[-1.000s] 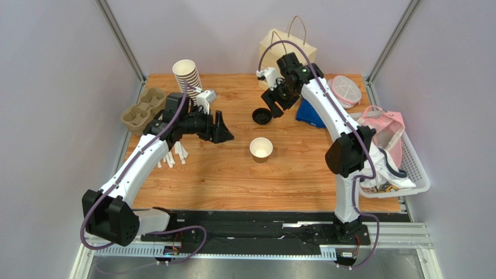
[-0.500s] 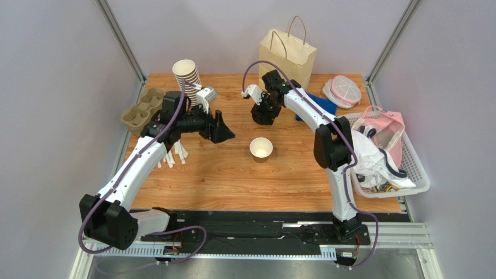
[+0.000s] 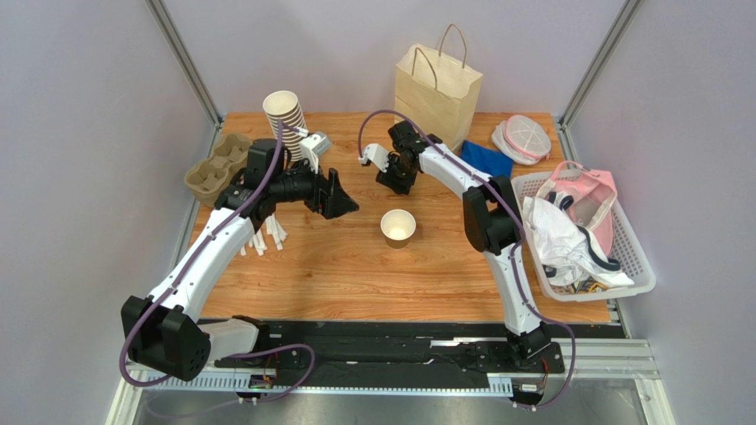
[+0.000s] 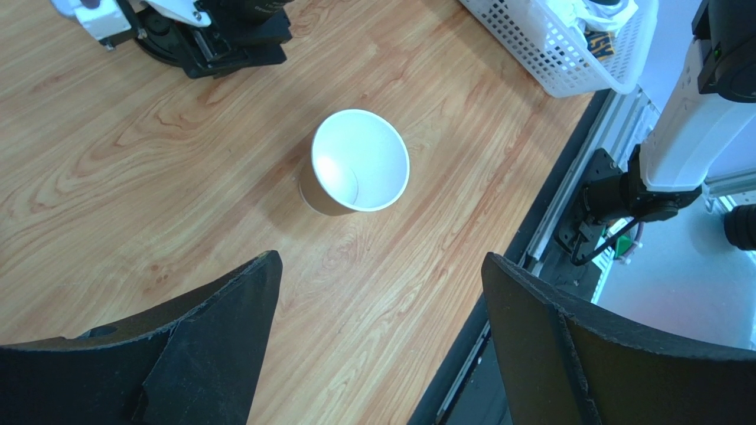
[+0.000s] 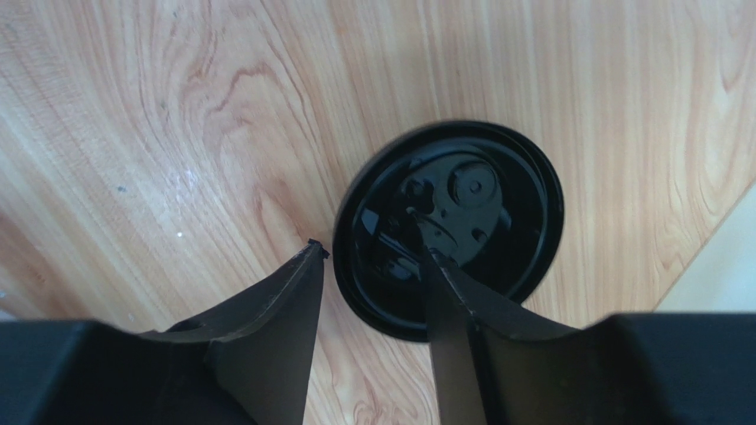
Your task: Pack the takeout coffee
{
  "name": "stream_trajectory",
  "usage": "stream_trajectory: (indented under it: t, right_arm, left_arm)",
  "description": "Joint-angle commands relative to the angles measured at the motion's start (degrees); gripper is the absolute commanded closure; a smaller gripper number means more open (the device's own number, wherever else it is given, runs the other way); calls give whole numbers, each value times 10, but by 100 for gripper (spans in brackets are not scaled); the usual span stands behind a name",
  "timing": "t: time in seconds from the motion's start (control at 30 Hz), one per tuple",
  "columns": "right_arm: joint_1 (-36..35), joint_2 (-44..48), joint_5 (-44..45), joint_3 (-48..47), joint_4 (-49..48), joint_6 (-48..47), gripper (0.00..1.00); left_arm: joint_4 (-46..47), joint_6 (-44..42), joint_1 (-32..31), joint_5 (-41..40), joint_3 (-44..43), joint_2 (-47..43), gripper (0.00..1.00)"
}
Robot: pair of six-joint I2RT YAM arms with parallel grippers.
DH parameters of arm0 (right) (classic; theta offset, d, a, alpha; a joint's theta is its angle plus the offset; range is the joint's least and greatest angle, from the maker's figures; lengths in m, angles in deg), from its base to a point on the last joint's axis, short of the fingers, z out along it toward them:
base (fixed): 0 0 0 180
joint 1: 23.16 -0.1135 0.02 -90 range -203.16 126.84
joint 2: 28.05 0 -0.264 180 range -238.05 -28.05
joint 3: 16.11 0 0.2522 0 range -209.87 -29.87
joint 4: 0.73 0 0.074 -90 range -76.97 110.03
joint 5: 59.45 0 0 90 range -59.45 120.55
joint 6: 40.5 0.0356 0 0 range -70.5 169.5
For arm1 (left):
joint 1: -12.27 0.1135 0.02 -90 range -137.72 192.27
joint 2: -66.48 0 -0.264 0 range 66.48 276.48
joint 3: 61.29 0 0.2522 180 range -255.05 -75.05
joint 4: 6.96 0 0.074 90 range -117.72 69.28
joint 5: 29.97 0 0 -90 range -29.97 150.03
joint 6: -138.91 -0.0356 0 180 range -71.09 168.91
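Note:
A brown kraft paper cup, white inside and lidless, stands upright at the table's middle. A round black lid lies flat on the wood behind it. My right gripper points down over the lid, open. One finger is outside the lid's rim and the other rests inside it. From above the gripper hides the lid. My left gripper hovers wide open to the left of the cup, with nothing between its fingers.
A kraft paper bag stands at the back. A stack of lidless cups, a pulp cup carrier and white sticks are at the left. A blue cloth, a round container and a white basket are at the right.
My right gripper has swung left from beside the paper bag and come down over the black lid, its jaws narrowing. The left gripper has barely moved and opened slightly.

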Motion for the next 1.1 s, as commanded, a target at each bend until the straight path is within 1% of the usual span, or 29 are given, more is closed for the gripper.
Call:
stream_trajectory:
  t: [0.0, 0.03, 0.1, 0.13, 0.2, 0.23, 0.3, 0.37, 0.47, 0.5, 0.53, 0.6, 0.63, 0.7, 0.73, 0.77, 0.8, 0.83, 0.87, 0.9, 0.93, 0.97, 1.0, 1.03, 1.07]
  right_arm:
    - [-5, -13, 12, -26, -45, -19, 58]
    - [-5, -13, 17, -27, -49, -20, 66]
    - [-5, -14, 20, -26, -50, -21, 75]
    - [-5, -13, 21, -26, -50, -21, 84]
    - [-5, -10, 21, -26, -50, -21, 92]
    - [-5, -7, 20, -26, -51, -19, 100]
    - [-5, 1, 18, -27, -49, -11, 100]
    - [-5, 28, 5, -29, -40, 3, 100]
    - [0, 84, -32, -53, -19, 53, 100]
    - [3, 96, -47, -66, -12, 95, 100]
    - [13, 123, -86, -97, 5, 126, 100]
    - [26, 146, -140, -124, 20, 187, 100]
    - [42, 163, -202, -132, 21, 266, 100]
    - [61, 213, -276, -118, 0, 361, 100]
    - [78, 231, -342, -103, -51, 462, 100]
    - [87, 268, -375, -57, -86, 535, 100]
    - [95, 286, -407, -27, -131, 599, 100]
    - [109, 302, -455, 3, -244, 739, 100]
    - [114, 320, -472, 68, -309, 806, 100]
    - [118, 344, -486, 94, -373, 871, 100]
    - [122, 354, -509, 121, -516, 949, 100]
    - [123, 358, -517, 141, -584, 1076, 100]
    - [123, 363, -522, 166, -645, 1142, 100]
    - [122, 364, -523, 176, -737, 1188, 100]
    - [122, 369, -518, 185, -774, 1261, 100]
  left_arm:
    - [22, -19, 2, -2, 6, -24, 8]
    - [21, -18, 2, -3, 6, -25, 8]
    - [19, -20, 2, -8, 6, -29, 8]
    - [19, -20, 2, -8, 6, -33, 8]
    - [18, -19, 3, -10, 4, -36, 8]
    - [18, -19, 3, -11, 4, -40, 8]
    - [14, -21, 3, -11, -1, -44, 8]
    - [8, -24, 3, -13, -8, -50, 8]
    - [-8, -37, 5, -25, -24, -61, 7]
    - [-16, -40, 7, -28, -33, -64, 6]
    - [-20, -46, 8, -30, -38, -71, 5]
    - [-29, -48, 9, -45, -53, -78, 5]
    - [-30, -46, 9, -54, -58, -86, 5]
    - [-26, -37, 9, -74, -72, -96, 4]
    - [-21, -35, 9, -75, -76, -106, 4]
    - [5, -24, 9, -74, -77, -113, 4]
    - [24, -16, 9, -74, -74, -121, 4]
    - [45, -8, 9, -73, -71, -137, 4]
    - [86, 9, 9, -63, -69, -142, 4]
    - [103, 18, 9, -54, -71, -147, 4]
    - [115, 25, 9, -42, -77, -147, 4]
    - [144, 35, 9, -18, -90, -145, 4]
    - [161, 62, 9, -8, -95, -138, 4]
    - [181, 83, 9, 0, -100, -134, 5]
    - [220, 101, 9, 16, -107, -130, 6]
